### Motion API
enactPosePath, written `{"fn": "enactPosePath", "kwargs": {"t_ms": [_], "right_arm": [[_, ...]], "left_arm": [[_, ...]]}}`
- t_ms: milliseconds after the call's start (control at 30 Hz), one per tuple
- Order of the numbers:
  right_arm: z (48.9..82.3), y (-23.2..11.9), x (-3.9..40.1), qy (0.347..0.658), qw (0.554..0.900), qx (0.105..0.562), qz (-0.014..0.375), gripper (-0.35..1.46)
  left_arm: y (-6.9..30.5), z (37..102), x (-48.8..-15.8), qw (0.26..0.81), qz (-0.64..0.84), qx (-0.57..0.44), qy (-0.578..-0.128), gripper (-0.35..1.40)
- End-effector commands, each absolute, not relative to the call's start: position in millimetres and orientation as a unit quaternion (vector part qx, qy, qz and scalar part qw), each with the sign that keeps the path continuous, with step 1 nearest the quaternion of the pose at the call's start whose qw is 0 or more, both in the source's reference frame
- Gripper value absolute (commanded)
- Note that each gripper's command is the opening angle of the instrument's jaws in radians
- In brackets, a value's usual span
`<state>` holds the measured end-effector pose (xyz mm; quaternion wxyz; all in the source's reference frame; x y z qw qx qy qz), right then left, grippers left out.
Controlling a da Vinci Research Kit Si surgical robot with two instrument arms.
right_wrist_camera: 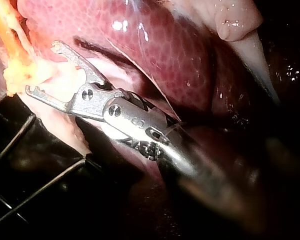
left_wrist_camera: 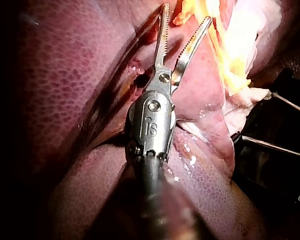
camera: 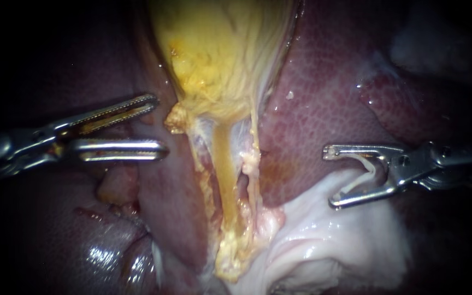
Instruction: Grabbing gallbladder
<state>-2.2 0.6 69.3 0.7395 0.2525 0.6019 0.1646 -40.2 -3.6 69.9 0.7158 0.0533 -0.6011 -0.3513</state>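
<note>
The yellow gallbladder [camera: 219, 54] hangs at the upper middle of the endoscope view and narrows into a pale yellow tube [camera: 226, 169] that runs down. My left instrument [camera: 159, 127] comes in from the left with toothed jaws open, their tips just left of the gallbladder's lower end and apart from it. In the left wrist view the same instrument [left_wrist_camera: 186, 14] shows its jaws spread, yellow tissue [left_wrist_camera: 230, 60] ahead. My right instrument [camera: 330, 177] stands open over the liver [camera: 323, 93] at the right, a white clip in its jaws. It also shows open in the right wrist view [right_wrist_camera: 40, 69].
Dark red liver [camera: 170, 207] lies on both sides of the tube. White tissue [camera: 323, 240] bulges at the lower right, under my right instrument. A glistening liver lobe [camera: 105, 251] sits at the lower left. Thin wires [right_wrist_camera: 35, 190] cross dark ground beside the tissue.
</note>
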Motion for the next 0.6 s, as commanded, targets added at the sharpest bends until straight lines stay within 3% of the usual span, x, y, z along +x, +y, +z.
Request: {"fn": "enactPosePath", "kwargs": {"t_ms": [33, 367, 433, 500, 533, 600], "right_arm": [[69.3, 0.6, -2.2, 0.602, 0.740, 0.253, 0.165, 0.60], [69.3, 0.6, -2.2, 0.602, 0.739, 0.252, 0.165, 0.60], [69.3, 0.7, -2.1, 0.602, 0.739, 0.252, 0.165, 0.60], [69.3, 0.7, -2.1, 0.602, 0.739, 0.252, 0.165, 0.60], [69.3, 0.7, -2.1, 0.602, 0.739, 0.252, 0.165, 0.60], [69.3, 0.7, -2.1, 0.602, 0.739, 0.252, 0.165, 0.60]], "left_arm": [[-3.5, 70.0, -40.4, 0.716, -0.352, 0.054, -0.600, 0.56], [-3.1, 70.7, -41.6, 0.716, -0.350, 0.055, -0.602, 0.42], [-3.2, 70.8, -41.6, 0.716, -0.350, 0.055, -0.602, 0.27], [-3.3, 70.9, -41.6, 0.716, -0.349, 0.054, -0.602, -0.01], [-3.4, 70.9, -41.5, 0.717, -0.349, 0.055, -0.601, -0.35], [-3.6, 70.8, -41.4, 0.724, -0.345, 0.057, -0.595, -0.35]]}}
